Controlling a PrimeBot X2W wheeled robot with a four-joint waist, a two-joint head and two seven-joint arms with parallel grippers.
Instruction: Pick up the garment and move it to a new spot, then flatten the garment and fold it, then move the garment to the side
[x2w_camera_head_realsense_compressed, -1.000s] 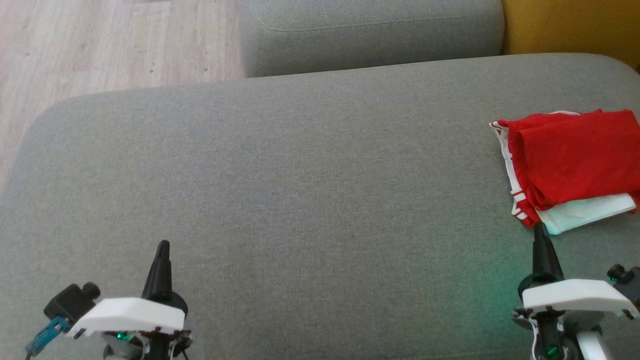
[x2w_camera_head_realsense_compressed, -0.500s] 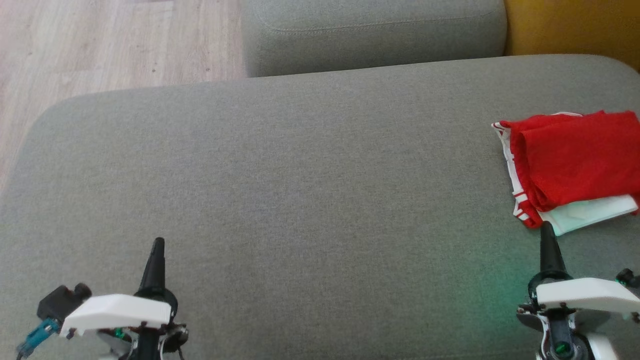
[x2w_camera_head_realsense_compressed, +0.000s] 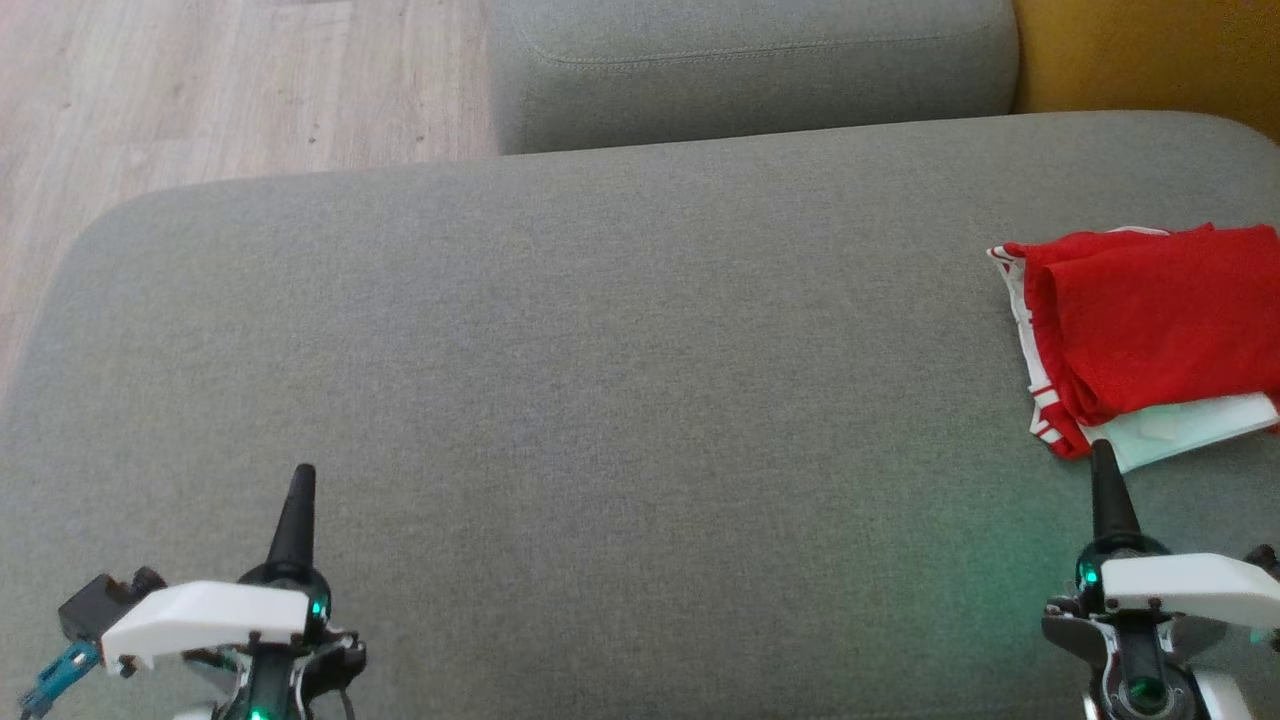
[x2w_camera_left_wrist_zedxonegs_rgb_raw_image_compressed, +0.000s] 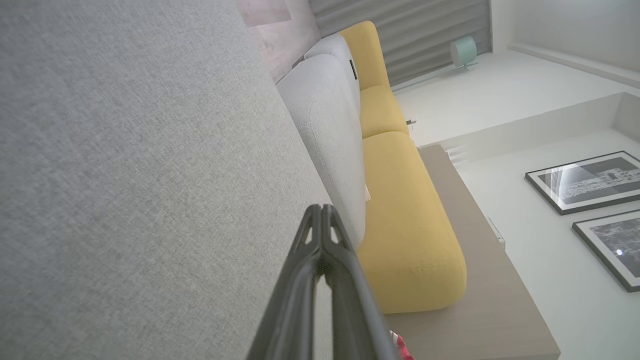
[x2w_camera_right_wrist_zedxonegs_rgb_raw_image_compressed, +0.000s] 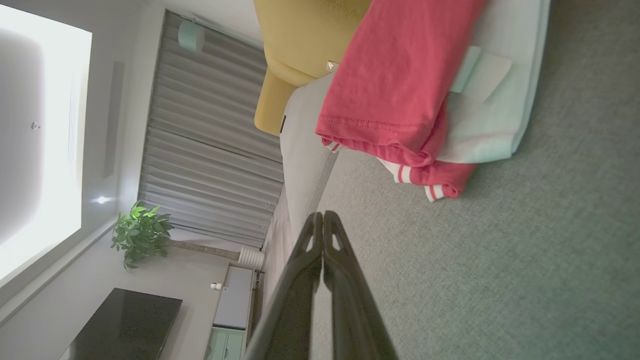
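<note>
Grey sofa cushion (x2w_camera_head_realsense_compressed: 640, 400) is filling the scene; nearest, the left gripper (x2w_camera_head_realsense_compressed: 302, 472) and right gripper (x2w_camera_head_realsense_compressed: 1101, 449) are hovering, jaws pressed together, gripping nothing; just beyond the right one, the folded red garment (x2w_camera_head_realsense_compressed: 1150, 320) is lying at the cushion's right edge; wood floor (x2w_camera_head_realsense_compressed: 200, 90) is showing farthest off.

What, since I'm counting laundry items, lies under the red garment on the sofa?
A pale mint-white fabric pokes out beneath the red garment at its near edge, resting on the grey sofa cushion. How far it runs underneath is covered; whether it's a separate item, I can't tell.
</note>
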